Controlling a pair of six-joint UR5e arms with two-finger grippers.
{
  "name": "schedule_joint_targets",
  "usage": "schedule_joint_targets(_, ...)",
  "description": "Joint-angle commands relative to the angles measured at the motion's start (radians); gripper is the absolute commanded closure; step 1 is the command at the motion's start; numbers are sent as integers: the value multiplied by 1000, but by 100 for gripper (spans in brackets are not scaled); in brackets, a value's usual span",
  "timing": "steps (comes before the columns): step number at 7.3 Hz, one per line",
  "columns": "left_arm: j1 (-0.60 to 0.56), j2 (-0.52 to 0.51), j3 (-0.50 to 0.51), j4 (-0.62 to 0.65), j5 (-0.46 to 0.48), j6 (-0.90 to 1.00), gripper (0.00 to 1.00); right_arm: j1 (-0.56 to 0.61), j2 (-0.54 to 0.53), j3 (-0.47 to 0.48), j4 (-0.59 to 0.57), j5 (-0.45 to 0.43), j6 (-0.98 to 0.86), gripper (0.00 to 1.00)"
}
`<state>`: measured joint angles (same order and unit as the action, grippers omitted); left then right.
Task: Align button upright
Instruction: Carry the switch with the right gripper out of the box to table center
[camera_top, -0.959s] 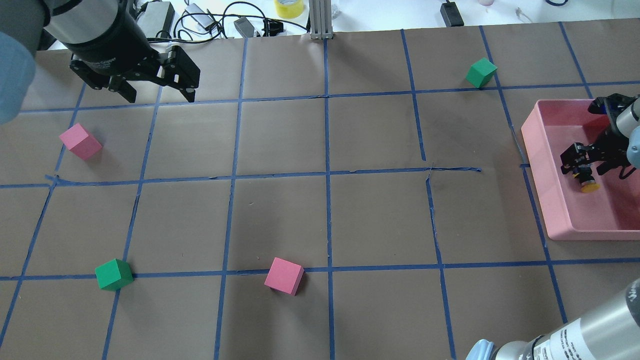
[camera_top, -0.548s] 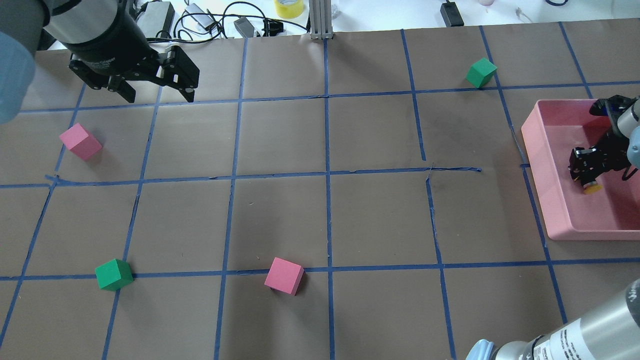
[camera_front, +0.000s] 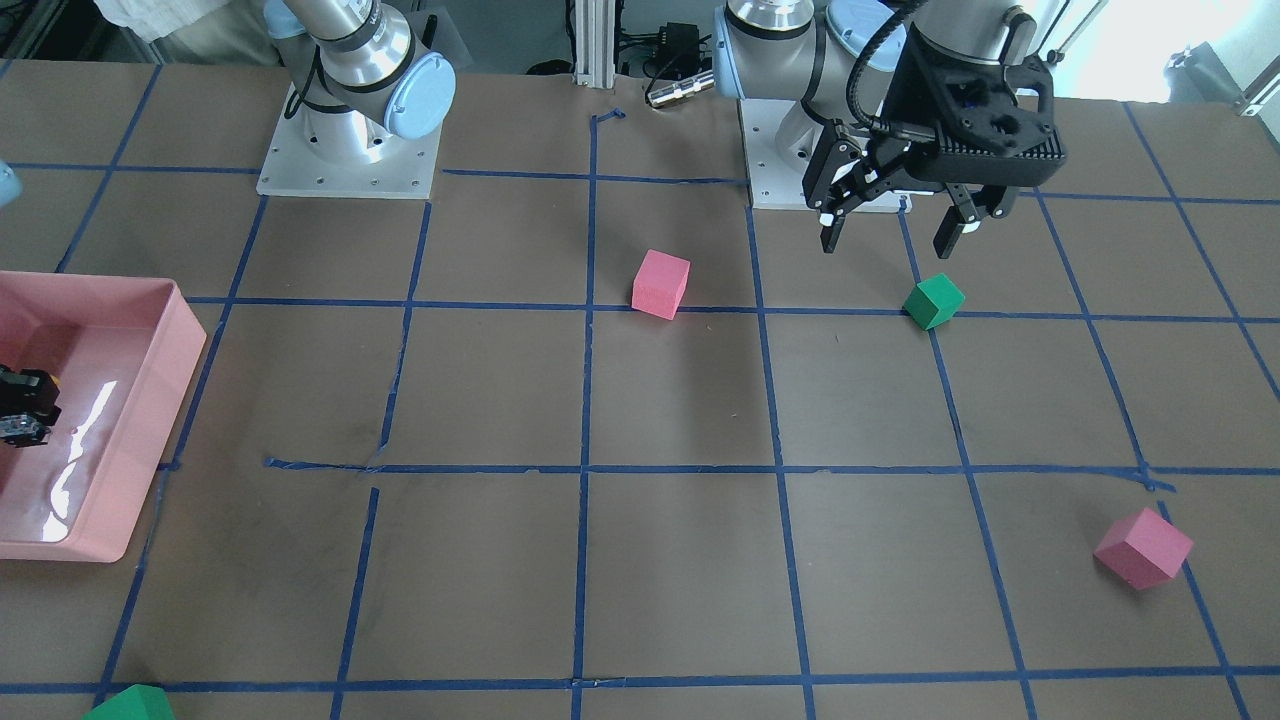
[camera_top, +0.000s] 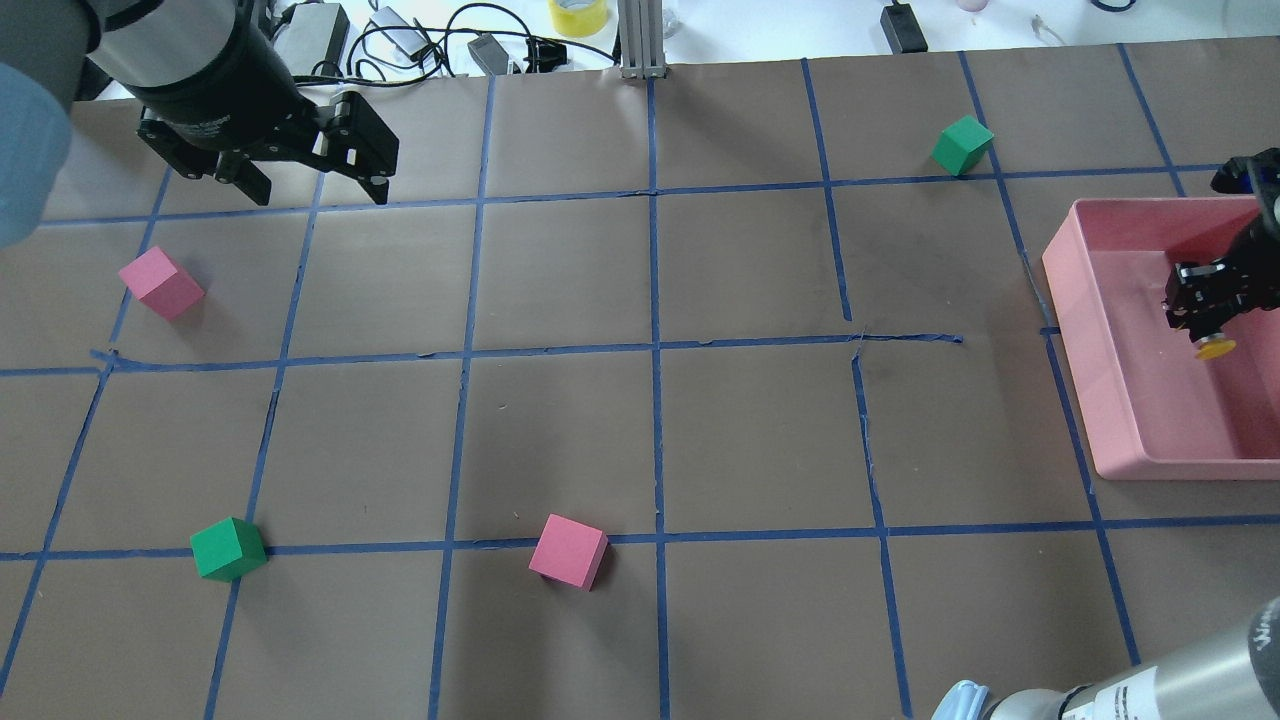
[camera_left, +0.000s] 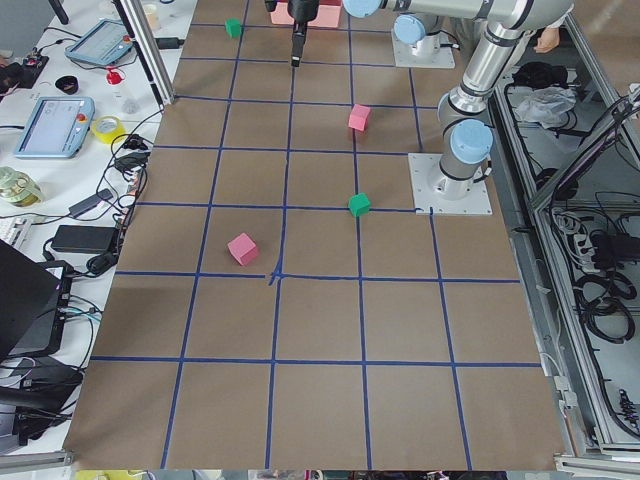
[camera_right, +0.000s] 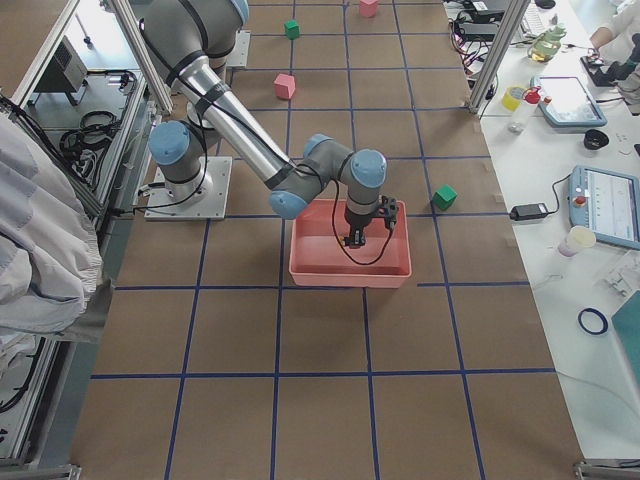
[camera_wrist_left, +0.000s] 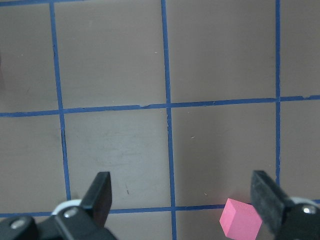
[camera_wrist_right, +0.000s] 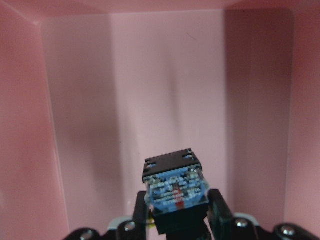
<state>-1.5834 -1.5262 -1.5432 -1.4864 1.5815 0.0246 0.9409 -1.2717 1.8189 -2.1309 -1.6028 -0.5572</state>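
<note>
R gripper (camera_top: 1203, 318) is seen inside the pink tray (camera_top: 1068, 290) at the desk's (camera_top: 700, 440) right end, roughly mid-tray. Its fingers (camera_wrist_right: 218, 216) are closed narrow on the button (camera_top: 1213, 347), with the black body clamped betw. both pads. In the overhead view the yellow cap is shown sticking out past the fingertips, on the side nearer the robot. In the R wrist view the see-through blue base block w/ a printed label is turned to the cam, and the cap is hidden behind it. So the button is held w/ its axis approx. across the fingers, cap end toward the robot. Whether the cap touches the tray floor can't be told.

L gripper (camera_top: 317, 188) is held up over the desk's left half, w/ its fingers (camera_wrist_left: 101, 194) spread wide. Brown desk, blue tape lines (camera_wrist_left: 168, 150) and a pink cube near the right finger are framed betw. them in the L wrist view.

Four foam cubes are set on the desk, all outside the tray:
- left pink cube (camera_top: 160, 283) — well apart from the others
- near pink cube (camera_top: 568, 551), on a tape line
- near green cube (camera_top: 228, 548), also on that line
- far green cube (camera_top: 963, 145), near the tray's far corner, not touching it
</note>
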Motion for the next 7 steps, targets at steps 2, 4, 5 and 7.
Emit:
schedule_joint_targets(2,0,0,0,0,0,0,0,103,-77,-223,349,26,-18,100)
schedule_joint_targets(4,0,0,0,0,-1,0,0,284,-87,-337,425,24,72,100)
schedule_joint_targets(5,0,0,0,0,-2,0,0,386,-78,-336,419,24,177,100)
schedule_joint_targets(7,0,0,0,0,2,0,0,610,-51,-333,354,26,427,100)
